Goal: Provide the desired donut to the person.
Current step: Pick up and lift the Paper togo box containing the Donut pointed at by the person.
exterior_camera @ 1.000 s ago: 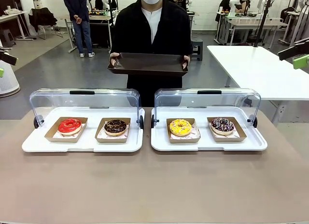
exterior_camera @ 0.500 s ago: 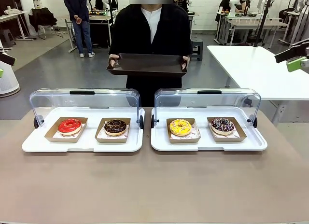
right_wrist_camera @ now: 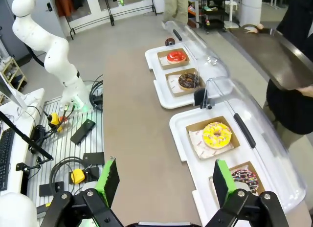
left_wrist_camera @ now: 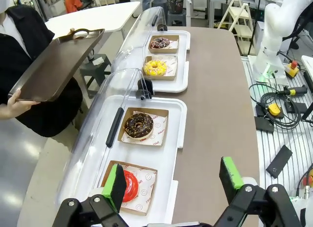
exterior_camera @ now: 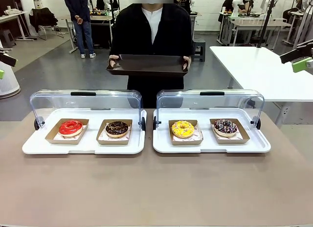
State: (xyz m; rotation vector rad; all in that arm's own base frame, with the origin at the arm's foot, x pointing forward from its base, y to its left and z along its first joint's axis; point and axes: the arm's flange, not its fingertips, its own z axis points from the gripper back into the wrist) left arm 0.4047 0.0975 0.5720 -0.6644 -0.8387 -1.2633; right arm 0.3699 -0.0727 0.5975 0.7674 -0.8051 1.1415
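Red, chocolate, yellow, dark-sprinkled: counted four donuts in that order from 9 to 3 o'clock across the front view, namely red donut (exterior_camera: 71, 126), chocolate donut (exterior_camera: 117, 128), yellow donut (exterior_camera: 183, 128) and sprinkled donut (exterior_camera: 225, 126). Found two on the left white tray (exterior_camera: 29, 147) and two on the right white tray (exterior_camera: 259, 147), on the table (exterior_camera: 156, 188), with the clear lids (exterior_camera: 83, 102) rolled back toward 12 o'clock. Located the person (exterior_camera: 151, 31) at 12 o'clock beyond the trays, holding a dark serving tray (exterior_camera: 146, 65) level in both hands. Saw no hand pointing; could not tell which donut was wanted. Sighted the left gripper (exterior_camera: 3, 65) at the 9 o'clock edge and the right gripper (exterior_camera: 299, 60) at the 3 o'clock edge, both held high and well apart from the donuts.

Checked the left wrist view next. Found the fingers (left_wrist_camera: 116, 185) spread wide with nothing between them. Placed the red donut nearest, just past the 9 o'clock finger, and the chocolate donut beyond it toward 11 o'clock; traced the row onward to 12 o'clock.

Checked the right wrist view last. Found the fingers (right_wrist_camera: 221, 180) spread wide, holding nothing. Placed the sprinkled donut nearest, just beside the 3 o'clock finger, the yellow donut toward 1 o'clock, the other two far toward 12 o'clock.

Judged the left arm nearer for red or chocolate, the right arm for yellow or sprinkled; judged a descent from above necessary in either case.
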